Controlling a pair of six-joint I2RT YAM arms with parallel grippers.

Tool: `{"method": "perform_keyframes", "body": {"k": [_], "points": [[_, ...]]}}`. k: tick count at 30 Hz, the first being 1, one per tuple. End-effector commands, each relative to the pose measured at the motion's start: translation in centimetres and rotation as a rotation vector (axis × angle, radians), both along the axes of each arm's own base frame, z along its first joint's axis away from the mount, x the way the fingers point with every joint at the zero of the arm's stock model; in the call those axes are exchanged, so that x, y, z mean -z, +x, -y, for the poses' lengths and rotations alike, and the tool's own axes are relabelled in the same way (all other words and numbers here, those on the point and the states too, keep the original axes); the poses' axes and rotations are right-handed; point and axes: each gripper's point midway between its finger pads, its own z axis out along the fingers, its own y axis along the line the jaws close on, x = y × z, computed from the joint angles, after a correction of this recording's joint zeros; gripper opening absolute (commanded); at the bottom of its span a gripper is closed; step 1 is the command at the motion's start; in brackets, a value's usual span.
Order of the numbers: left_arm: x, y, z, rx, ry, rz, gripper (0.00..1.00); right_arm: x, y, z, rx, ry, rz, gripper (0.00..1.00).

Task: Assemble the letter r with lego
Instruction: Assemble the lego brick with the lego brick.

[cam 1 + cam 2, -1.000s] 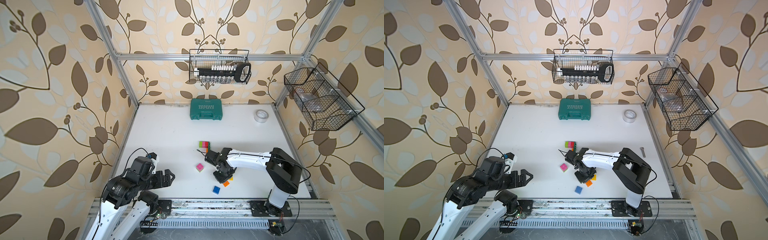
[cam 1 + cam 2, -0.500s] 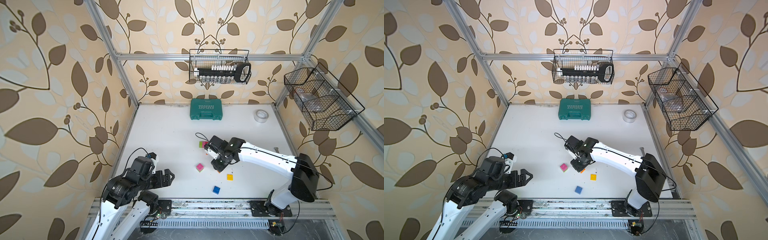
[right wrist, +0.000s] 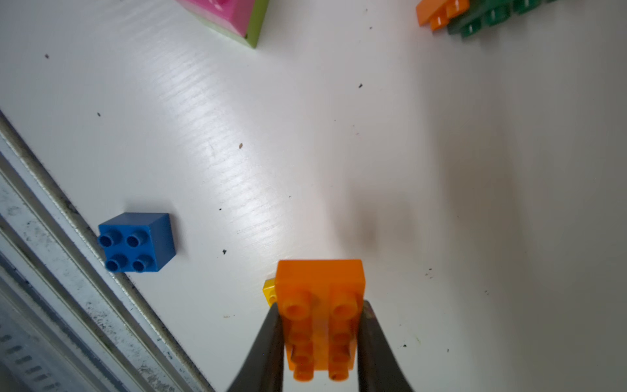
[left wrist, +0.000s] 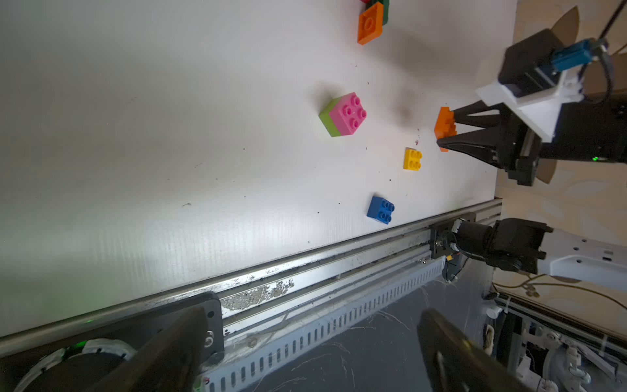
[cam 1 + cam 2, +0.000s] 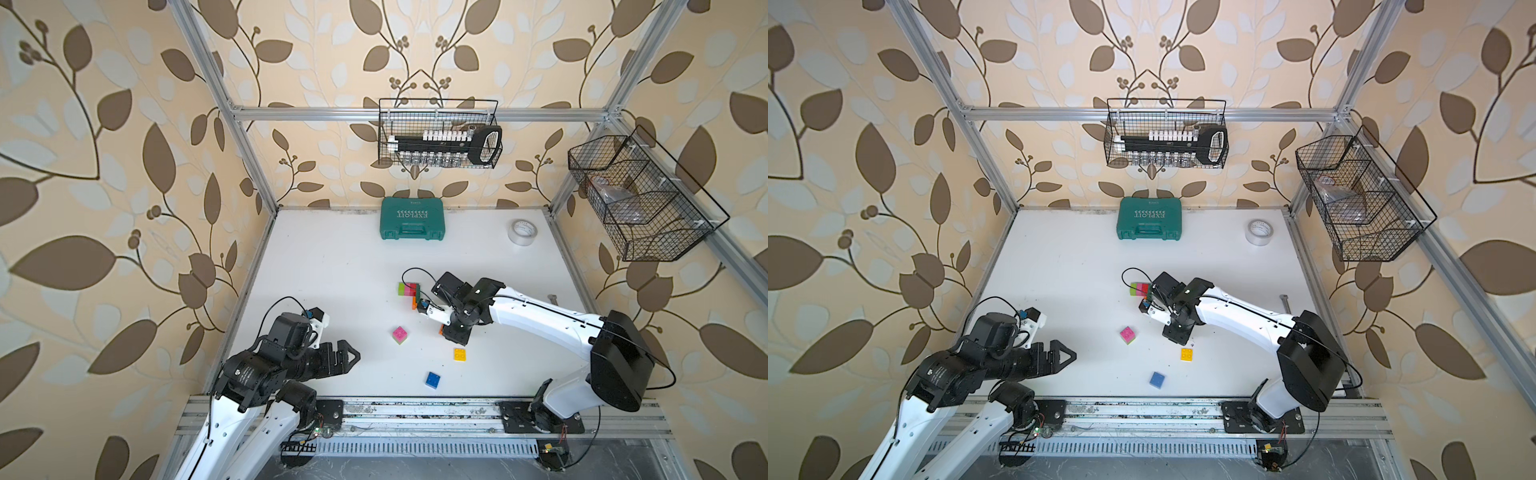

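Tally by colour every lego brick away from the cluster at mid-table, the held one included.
orange brick: 1, gripped in the right gripper
pink brick: 1, on top of the lime brick
lime brick: 1
yellow brick: 1
blue brick: 1
Total: 5

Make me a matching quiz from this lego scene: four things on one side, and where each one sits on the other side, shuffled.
Things
1. long orange brick
2. blue brick
3. pink brick
4. teal case

Places
A. at the far end of the table
B. stacked on a lime brick
C. clamped in the right end effector
D. loose on the table, nearest the front rail

Pairs: 1-C, 2-D, 3-B, 4-A
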Motion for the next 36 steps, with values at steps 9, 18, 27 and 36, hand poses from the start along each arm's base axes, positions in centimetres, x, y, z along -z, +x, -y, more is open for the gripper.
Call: {"method": "perform_keyframes", "body": {"k": [9, 18, 27, 36], "points": [[-0.5, -0.5, 1.5, 0.108, -0.076, 0.028, 0.99, 3.1, -2.4, -1.2, -0.202, -0.124, -0.014, 0.00], [-0.1, -0.3, 1.4, 0.084, -0.062, 0.001, 0.99, 2.6, -1.8, 0.0, -0.212, -0.183, 0.074, 0.00], [0.5, 0.0, 1.2, 0.067, -0.039, -0.043, 0.99, 3.7, -2.5, 0.6, -0.206, -0.211, 0.034, 0.00], [0.6, 0.0, 1.3, 0.071, -0.039, -0.052, 0.99, 4.6, -3.4, 0.5, -0.205, -0.191, -0.004, 0.00]]}}
